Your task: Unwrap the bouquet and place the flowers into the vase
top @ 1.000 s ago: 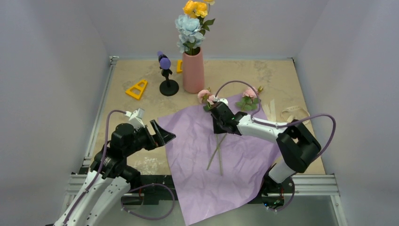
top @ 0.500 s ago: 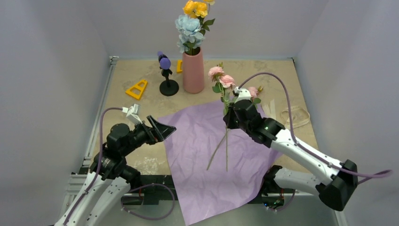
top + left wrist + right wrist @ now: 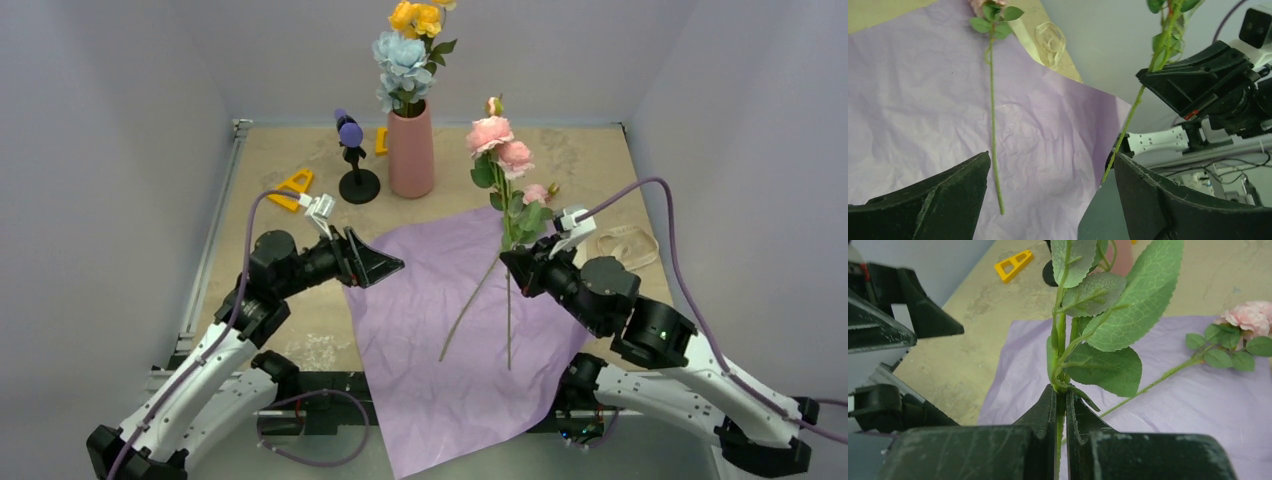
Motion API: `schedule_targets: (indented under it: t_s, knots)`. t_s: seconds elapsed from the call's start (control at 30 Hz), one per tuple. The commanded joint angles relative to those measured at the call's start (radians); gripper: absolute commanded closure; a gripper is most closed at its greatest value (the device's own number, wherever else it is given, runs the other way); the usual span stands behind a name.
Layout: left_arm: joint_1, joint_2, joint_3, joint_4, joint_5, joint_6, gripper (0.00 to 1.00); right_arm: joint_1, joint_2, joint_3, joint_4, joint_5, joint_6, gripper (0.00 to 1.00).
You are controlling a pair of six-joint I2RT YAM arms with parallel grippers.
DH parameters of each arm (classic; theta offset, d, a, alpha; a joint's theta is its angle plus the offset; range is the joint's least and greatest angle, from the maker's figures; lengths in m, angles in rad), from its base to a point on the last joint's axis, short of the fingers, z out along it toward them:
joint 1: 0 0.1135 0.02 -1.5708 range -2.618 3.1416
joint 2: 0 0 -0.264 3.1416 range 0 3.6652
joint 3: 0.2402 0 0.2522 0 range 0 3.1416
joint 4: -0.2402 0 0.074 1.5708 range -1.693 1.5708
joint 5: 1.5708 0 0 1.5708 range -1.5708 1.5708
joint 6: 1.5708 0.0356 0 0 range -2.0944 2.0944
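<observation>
- A grey-walled booth surrounds a mottled beige table (image 3: 580,150). On it the lilac paper wrap (image 3: 430,350) lies spread flat, so the unwrapping looks done.
- The salmon-pink vase (image 3: 411,150) stands at the back, well apart from both arms, with the blue and yellow flowers (image 3: 405,50) already in it.
- The pink rose sprig (image 3: 500,145) is up in the air, right of the vase, with its long stem hanging down over the paper.
- It should handle as light and thin but top-heavy, with a springy stem likely to sway and twist. The sound hold is on bare stem just under the lowest leaves.
- The right gripper (image 3: 1061,395) has its jaws pressed together on exactly that spot and holds the sprig upright. The arm reaches in high from the right, wrist raised.
- From the wrist view it may be pinching two stalks, not one; I cannot tell.
- A second pink rose (image 3: 1248,317) lies on the paper, head at the far right.
- The left gripper (image 3: 1050,165) hovers over the paper's left edge with its jaws wide apart and nothing between them, pointing toward the hanging stem.
</observation>
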Motion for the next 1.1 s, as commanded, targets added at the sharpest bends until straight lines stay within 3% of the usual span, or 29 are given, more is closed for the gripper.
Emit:
schedule_targets:
  t_s: [0.0,0.1,0.2,0.37,0.57,1.07]
  knots:
    - [-0.093,0.052,0.196,0.046,0.022,0.205,0.03,0.151,0.056,0.030,0.056,0.186,-0.124,1.00]
    - [-0.158,0.092,0.294,0.000,-0.012,0.308,0.03,0.217,0.095,0.024,0.126,0.214,-0.162,1.00]
    - [-0.166,0.097,0.309,0.062,-0.019,0.338,0.04,0.269,0.114,0.017,0.216,0.213,-0.199,1.00]
    - [-0.167,0.108,0.267,0.182,0.007,0.368,0.06,0.307,0.126,-0.016,0.392,0.162,-0.251,1.00]
    - [-0.174,0.078,0.135,0.456,0.039,0.322,0.11,0.332,0.180,-0.013,0.492,0.105,-0.272,1.00]
    - [-0.177,0.145,0.228,0.422,0.031,0.356,0.12,0.366,0.269,0.033,0.542,0.007,-0.227,1.00]
